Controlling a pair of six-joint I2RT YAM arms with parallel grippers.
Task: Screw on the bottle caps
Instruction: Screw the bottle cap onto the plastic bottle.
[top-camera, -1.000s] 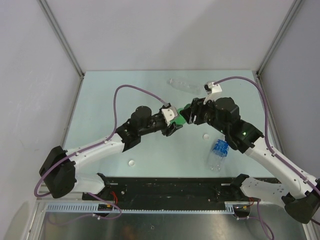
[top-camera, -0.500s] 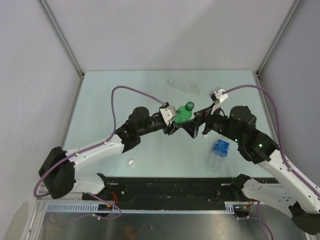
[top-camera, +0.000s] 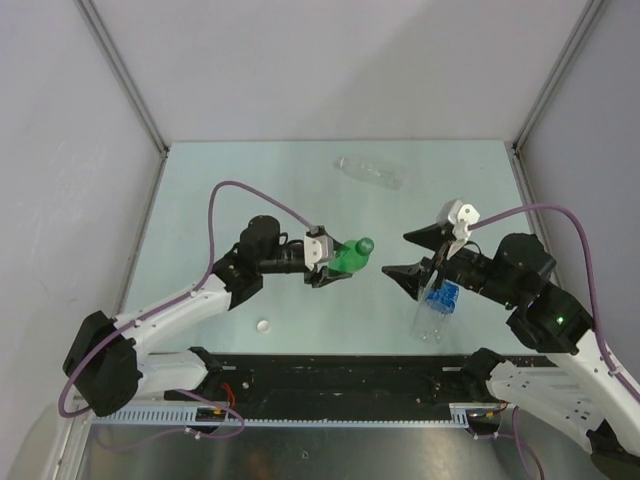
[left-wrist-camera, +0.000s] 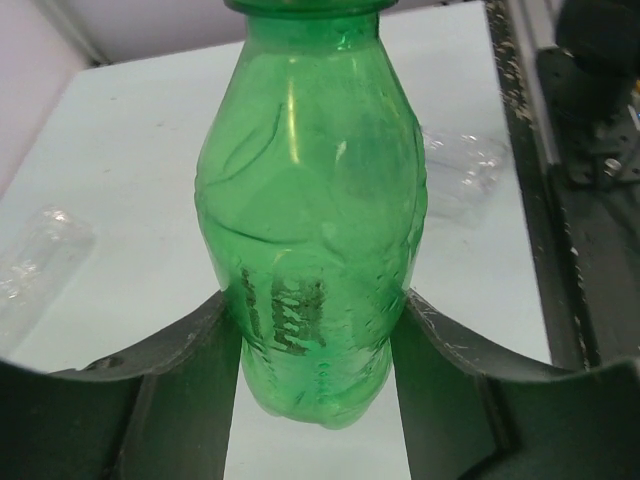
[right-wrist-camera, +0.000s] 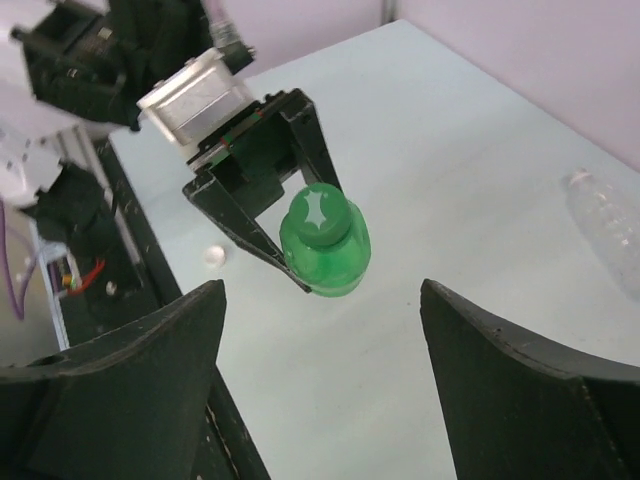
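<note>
My left gripper (top-camera: 338, 264) is shut on the translucent green bottle (top-camera: 345, 259) and holds it tilted above the table. The green cap (top-camera: 366, 244) sits on its neck. In the left wrist view the bottle (left-wrist-camera: 310, 210) fills the space between the fingers (left-wrist-camera: 190, 370). My right gripper (top-camera: 398, 254) is open and empty, a short way right of the cap. Its wrist view shows the cap (right-wrist-camera: 320, 212) end-on. The blue-labelled bottle (top-camera: 438, 300) lies under the right arm. The unlabelled bottle (top-camera: 370, 172) lies at the back. One white cap (top-camera: 263, 325) lies front left; the other is hidden.
Grey walls close in the table (top-camera: 250, 190) on the left, back and right. A black rail (top-camera: 340, 375) runs along the near edge. The white cap also shows in the right wrist view (right-wrist-camera: 213, 257), and the unlabelled bottle shows at that view's right edge (right-wrist-camera: 605, 230).
My right gripper came off the green cap, opened and drew back to the right. My left arm pulled the capped green bottle back to the left.
</note>
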